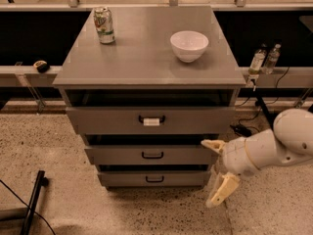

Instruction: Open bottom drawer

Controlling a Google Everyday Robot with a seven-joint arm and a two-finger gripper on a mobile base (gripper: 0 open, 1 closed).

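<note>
Three drawers stack in the front of the grey cabinet (73, 116), and the bottom drawer (122, 179) is the lowest of them, close to the floor, with the shallowest front and a small black loop handle (154, 179) at its centre. It looks shut or very nearly so, its front set a little back under the middle drawer (117, 155). The pincer (218, 168) hangs just right of the cabinet's lower right corner, its two pale fingers (223, 189) spread wide and holding nothing. One fingertip lies by the right end of the middle drawer, though whether it touches cannot be told, and the other points down toward the floor. It is well to the right of the handle it needs. The drawer front looks rigid and smooth, with no edge to grip, so the loop is probably the only sound hold. The best grasp is likely at the middle of the bar, pinching it or hooking a finger behind it, then drawing straight toward the near side. What the drawer holds is hidden, so its weight is a guess. A pull taken off-centre might skew it on its runners, and a jerk could shake the can (104, 25) and white bowl (189, 45) on the worktop (142, 62).
</note>
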